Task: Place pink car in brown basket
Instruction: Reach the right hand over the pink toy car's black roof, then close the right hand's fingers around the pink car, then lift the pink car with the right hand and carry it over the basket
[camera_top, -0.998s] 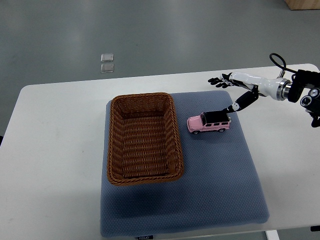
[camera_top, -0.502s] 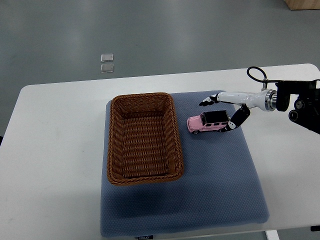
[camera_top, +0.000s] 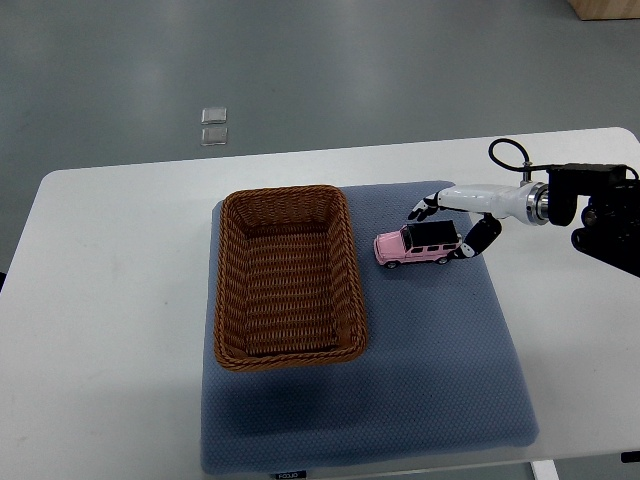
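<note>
A pink toy car (camera_top: 417, 244) with a black roof lies on the blue mat (camera_top: 430, 380), just right of the brown wicker basket (camera_top: 287, 276). The basket holds nothing. My right hand (camera_top: 443, 228) reaches in from the right edge and sits at the car's rear end. Its fingers (camera_top: 423, 210) are spread behind the car's roof and its thumb (camera_top: 474, 242) is at the car's near rear corner. The fingers bracket the car but are not closed on it. The left arm does not show.
The mat lies on a white table (camera_top: 110, 300). Two small clear squares (camera_top: 213, 125) lie on the grey floor beyond the table's far edge. The robot's white arm (camera_top: 600, 215) hangs over the table's right side.
My right hand has moved left and down from beyond the car to its rear end. Its fingers have curled in closer around the car. The car has not moved.
</note>
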